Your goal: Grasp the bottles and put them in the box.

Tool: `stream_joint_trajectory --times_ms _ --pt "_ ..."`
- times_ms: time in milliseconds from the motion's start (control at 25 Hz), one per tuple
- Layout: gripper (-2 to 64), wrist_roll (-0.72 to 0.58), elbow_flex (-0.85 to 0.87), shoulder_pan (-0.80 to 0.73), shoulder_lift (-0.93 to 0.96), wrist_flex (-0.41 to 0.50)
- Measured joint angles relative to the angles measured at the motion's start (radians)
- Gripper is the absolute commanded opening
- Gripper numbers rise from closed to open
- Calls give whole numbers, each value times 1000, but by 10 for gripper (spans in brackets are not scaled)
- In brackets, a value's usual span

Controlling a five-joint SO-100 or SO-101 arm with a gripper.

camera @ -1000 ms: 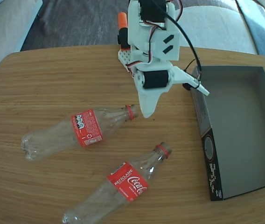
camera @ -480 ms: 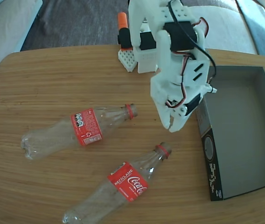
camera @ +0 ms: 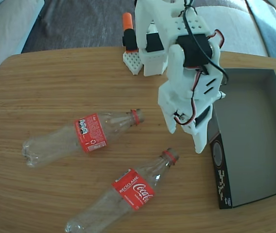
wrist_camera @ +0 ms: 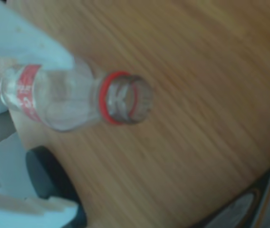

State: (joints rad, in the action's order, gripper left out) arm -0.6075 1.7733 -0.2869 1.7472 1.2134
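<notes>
Fingers of my gripper look parted and empty above the near bottle's neck, the far bottle lies left on the table, the box holds nothing: both bottles left to do.

The arm has swung its fingers from the upper bottle toward the box.
</notes>
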Motion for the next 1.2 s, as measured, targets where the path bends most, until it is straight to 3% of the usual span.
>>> stream_joint_trajectory --times_ms 520,760,1000,1200 --pt "448 0 -8 58 -170 0" --pt "441 -2 -11 60 -190 -66" --pt "441 -6 -117 69 -331 -74" --pt "440 -110 -155 118 -413 -74"
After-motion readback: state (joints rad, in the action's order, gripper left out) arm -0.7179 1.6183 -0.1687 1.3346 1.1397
